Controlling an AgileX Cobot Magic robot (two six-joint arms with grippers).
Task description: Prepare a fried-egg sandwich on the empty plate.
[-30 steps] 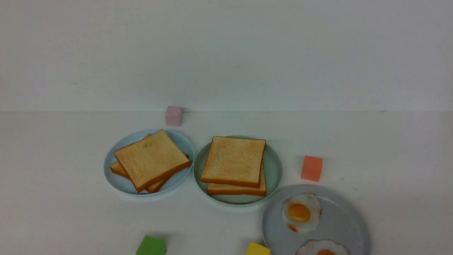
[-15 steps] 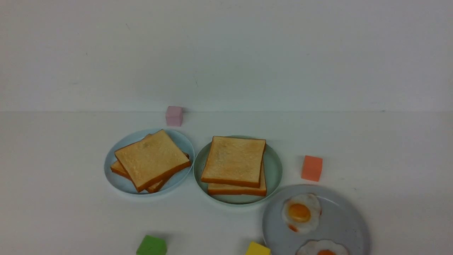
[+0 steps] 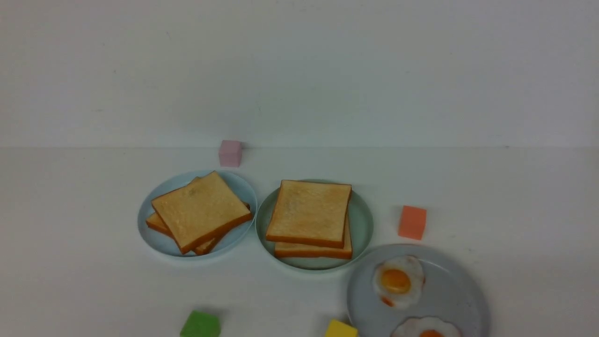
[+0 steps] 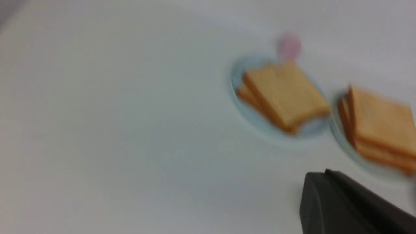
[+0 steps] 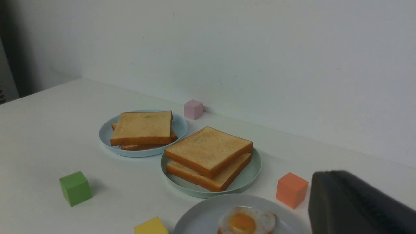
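So the sandwich (image 3: 310,218) sits stacked on the mint-green plate (image 3: 363,220), mid-table, just right of the pale-blue plate (image 3: 149,234) holding spare toast. I can't actually spot egg between the slices. Two eggs are left on the grey plate (image 3: 449,299), near right. Both arms' fingers are together, holding nothing, the left arm moving, the right still.

Matte black, blunt-edged gripper (image 5: 357,204) body with faint ridges.

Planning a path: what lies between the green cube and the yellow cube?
Nothing: between the green cube and yellow cube only bare table shows, front view.
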